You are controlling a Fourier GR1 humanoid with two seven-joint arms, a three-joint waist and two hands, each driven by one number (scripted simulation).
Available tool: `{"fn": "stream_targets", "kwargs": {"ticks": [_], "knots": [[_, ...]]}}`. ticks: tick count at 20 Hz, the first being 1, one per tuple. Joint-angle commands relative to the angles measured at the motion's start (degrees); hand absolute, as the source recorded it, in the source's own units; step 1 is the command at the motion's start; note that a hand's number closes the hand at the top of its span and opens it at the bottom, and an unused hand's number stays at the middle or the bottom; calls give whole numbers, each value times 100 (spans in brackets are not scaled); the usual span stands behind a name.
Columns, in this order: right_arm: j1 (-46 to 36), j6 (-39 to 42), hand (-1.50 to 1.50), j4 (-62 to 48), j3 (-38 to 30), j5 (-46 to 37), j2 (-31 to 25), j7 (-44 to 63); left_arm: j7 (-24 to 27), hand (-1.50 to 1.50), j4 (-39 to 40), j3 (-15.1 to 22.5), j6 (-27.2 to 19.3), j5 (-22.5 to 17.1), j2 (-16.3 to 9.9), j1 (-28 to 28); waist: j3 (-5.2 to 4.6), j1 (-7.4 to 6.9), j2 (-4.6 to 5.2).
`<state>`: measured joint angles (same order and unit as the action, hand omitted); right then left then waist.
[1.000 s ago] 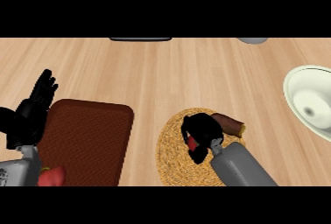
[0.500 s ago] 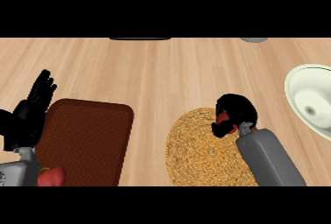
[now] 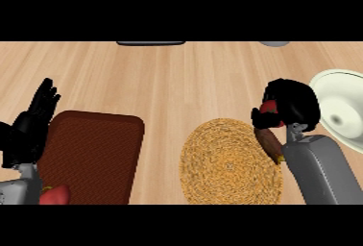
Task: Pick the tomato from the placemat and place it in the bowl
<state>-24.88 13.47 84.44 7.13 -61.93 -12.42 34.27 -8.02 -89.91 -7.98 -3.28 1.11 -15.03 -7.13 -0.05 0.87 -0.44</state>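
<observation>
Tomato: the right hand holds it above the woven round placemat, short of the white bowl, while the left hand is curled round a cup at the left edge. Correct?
Not quite. The head view shows the left hand open and resting, holding nothing. The rest stands: right hand holds the tomato at the placemat's edge, short of the bowl.

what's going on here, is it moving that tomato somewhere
Yes. The right robot hand is curled around the red tomato and holds it above the counter, off the round woven placemat and beside the white bowl at the right edge. The tomato is not in the bowl yet. The left robot hand rests open at the left, next to a dark brown rectangular mat.
</observation>
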Motion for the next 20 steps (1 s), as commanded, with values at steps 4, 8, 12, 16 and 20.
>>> {"fn": "stream_targets", "kwargs": {"ticks": [4, 8, 12, 16, 20], "knots": [[-310, 16, 150, 1930, -573, -207, -368, 779, -206, 0, -227, -80, 44, -56, -93, 16, 3, 32, -28], [-404, 339, 150, 2433, -931, -163, -369, 1239, 285, 0, 31, -23, 64, 14, 85, 185, 2, -61, 24], [-635, 77, 150, 1814, -1415, 76, -499, 911, 65, 0, 218, 152, -127, 269, 255, -203, 4, -95, 47], [-383, 1, 150, 1685, -2276, 850, -896, 229, 0, 0, -126, -61, 91, 35, 108, 85, 6, -106, 44], [16, -887, 150, 498, -2779, 1102, -1119, -938, -228, 0, -70, 12, 44, 79, 166, -151, 10, -112, 58]]}}
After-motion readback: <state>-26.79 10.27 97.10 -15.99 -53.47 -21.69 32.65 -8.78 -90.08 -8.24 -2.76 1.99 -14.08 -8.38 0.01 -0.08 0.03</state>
